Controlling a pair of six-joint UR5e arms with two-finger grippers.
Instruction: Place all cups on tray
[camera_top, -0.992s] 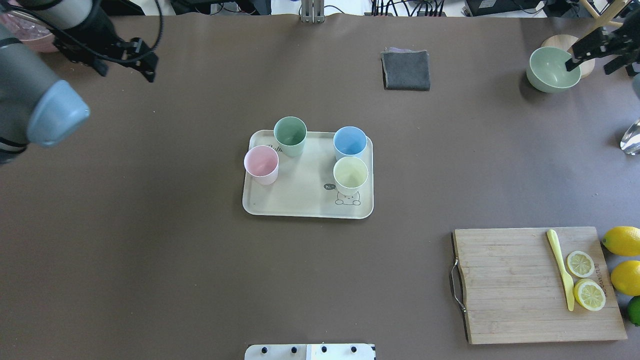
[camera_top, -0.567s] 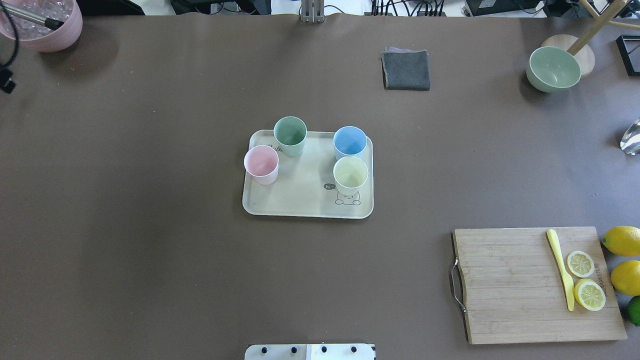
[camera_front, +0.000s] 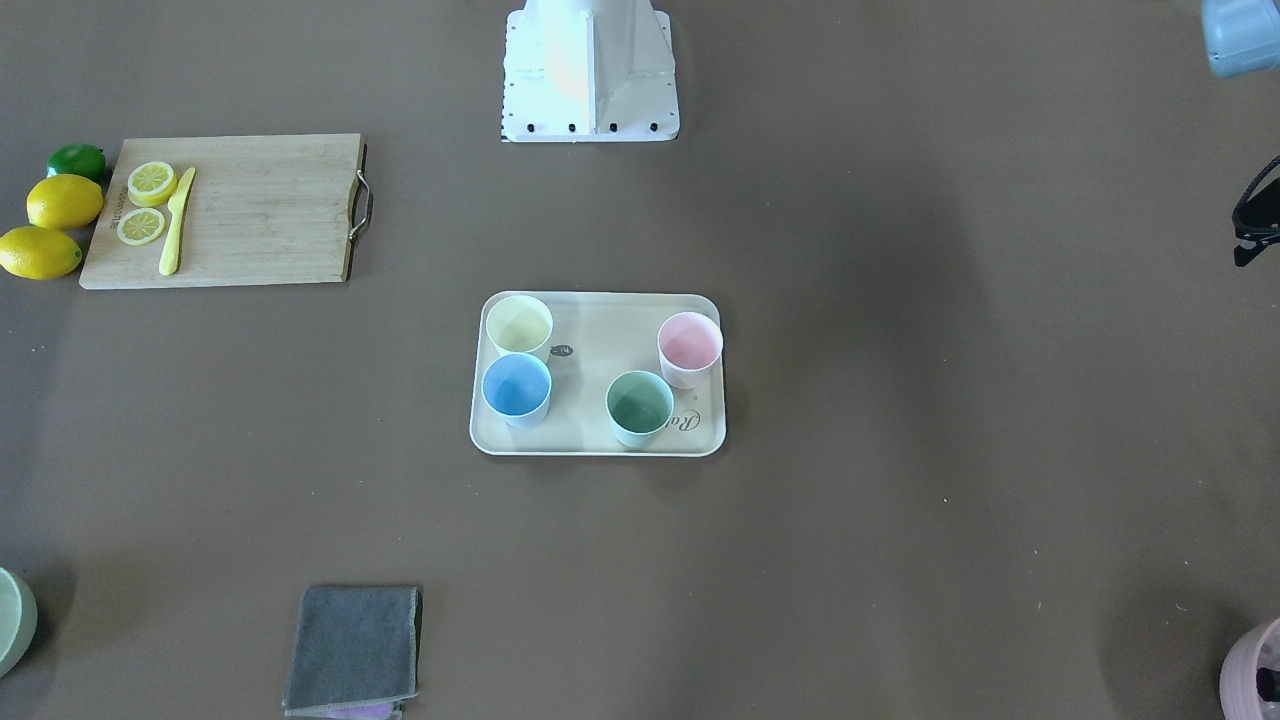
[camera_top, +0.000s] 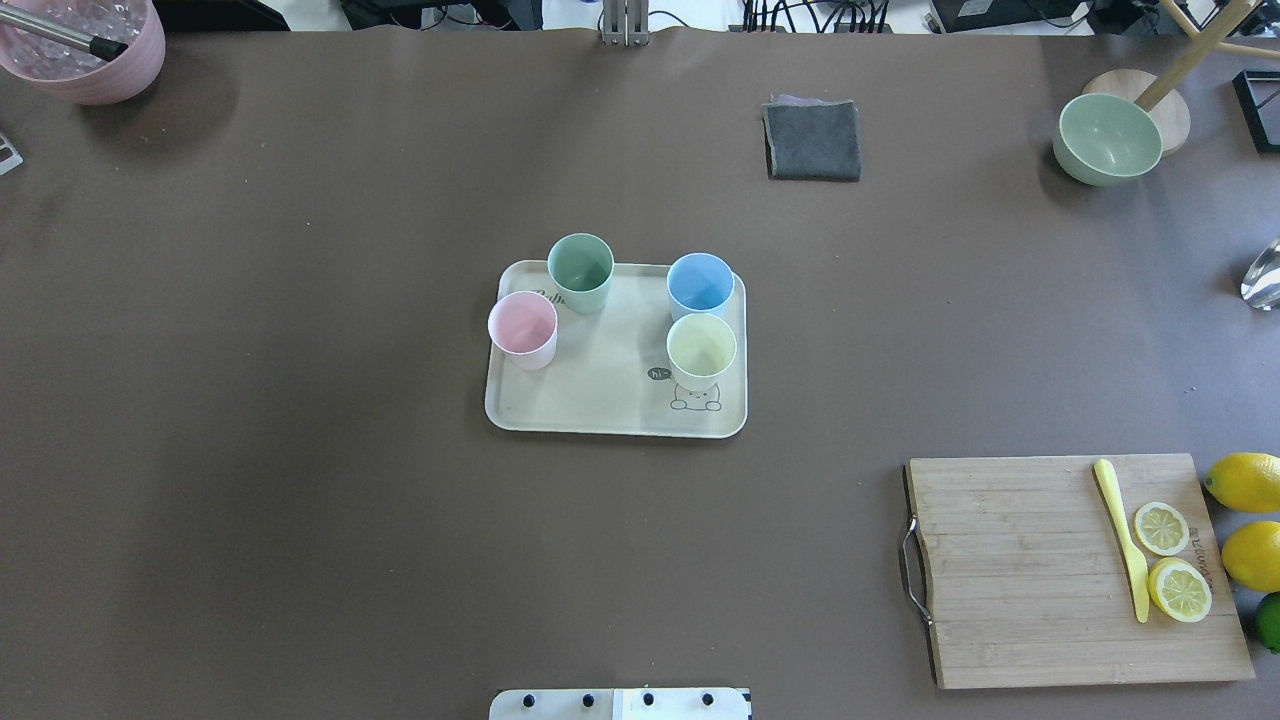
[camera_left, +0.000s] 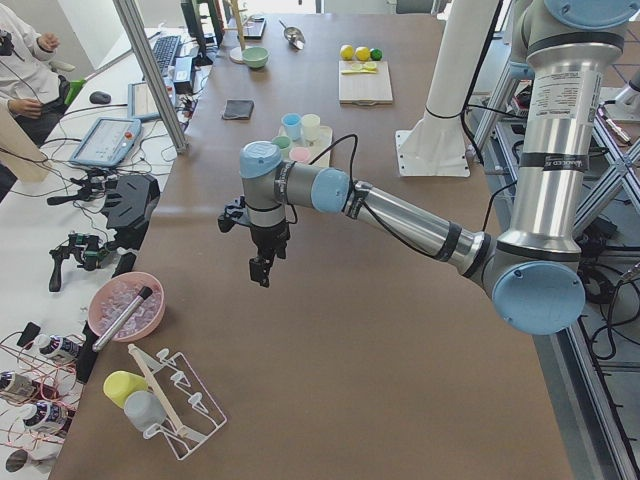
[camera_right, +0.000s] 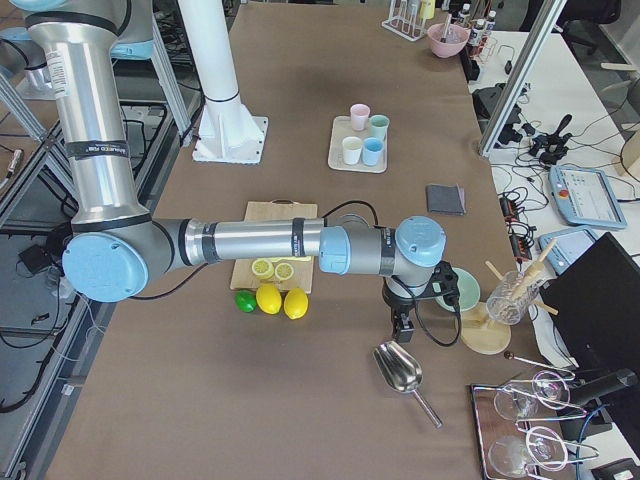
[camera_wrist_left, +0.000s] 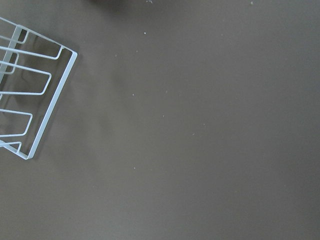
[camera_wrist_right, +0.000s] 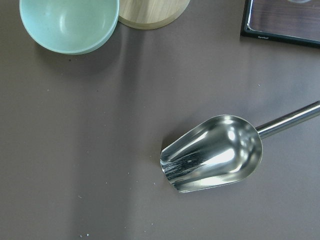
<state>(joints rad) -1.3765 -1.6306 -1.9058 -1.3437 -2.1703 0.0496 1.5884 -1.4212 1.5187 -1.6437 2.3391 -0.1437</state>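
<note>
Cream tray (camera_top: 600, 405) sits in the middle of the table (camera_top: 300, 520). On it stand the pink cup (camera_top: 522, 325) and green cup (camera_top: 580, 268) on the left, and the blue cup (camera_top: 700, 282) and yellow cup (camera_top: 701, 348) on the right. Far left, the left gripper (camera_left: 262, 268) hangs over bare table. Far right, the right gripper (camera_right: 404, 325) hangs near a green bowl (camera_wrist_right: 70, 22) and a shiny scoop (camera_wrist_right: 212, 152). The left gripper is open, but I cannot tell if the right gripper is open or closed.

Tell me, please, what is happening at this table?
Nothing is being handled right now. The pink cup, green cup, blue cup and yellow cup all stand upright on the tray in the middle of the table. The left gripper hangs over bare table at one end, and the right gripper hangs near the scoop at the other. The task looks done.
</note>
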